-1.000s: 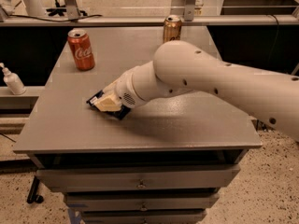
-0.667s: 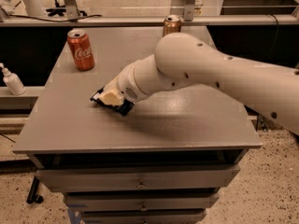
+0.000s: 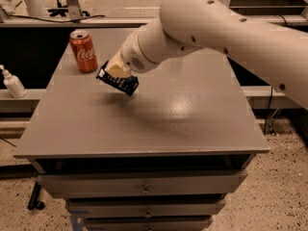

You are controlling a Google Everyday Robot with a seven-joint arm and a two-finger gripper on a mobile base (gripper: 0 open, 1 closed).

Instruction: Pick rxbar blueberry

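The rxbar blueberry (image 3: 119, 83) is a dark navy wrapper with pale lettering. It hangs tilted in my gripper (image 3: 117, 72), a little above the grey table top (image 3: 144, 124), and its shadow lies on the table just below it. The gripper is shut on the bar's upper part, and its pale fingers (image 3: 115, 69) show against the wrapper. My white arm (image 3: 207, 23) reaches in from the upper right and hides the table's back middle.
A red Coca-Cola can (image 3: 83, 51) stands upright at the table's back left, close to the left of the held bar. A white pump bottle (image 3: 12, 83) stands on a lower ledge off the table's left edge. Drawers (image 3: 144, 189) sit under the front edge.
The gripper has risen with the bar, which is now off the table top. The arm has swung higher and now covers the second can at the back.
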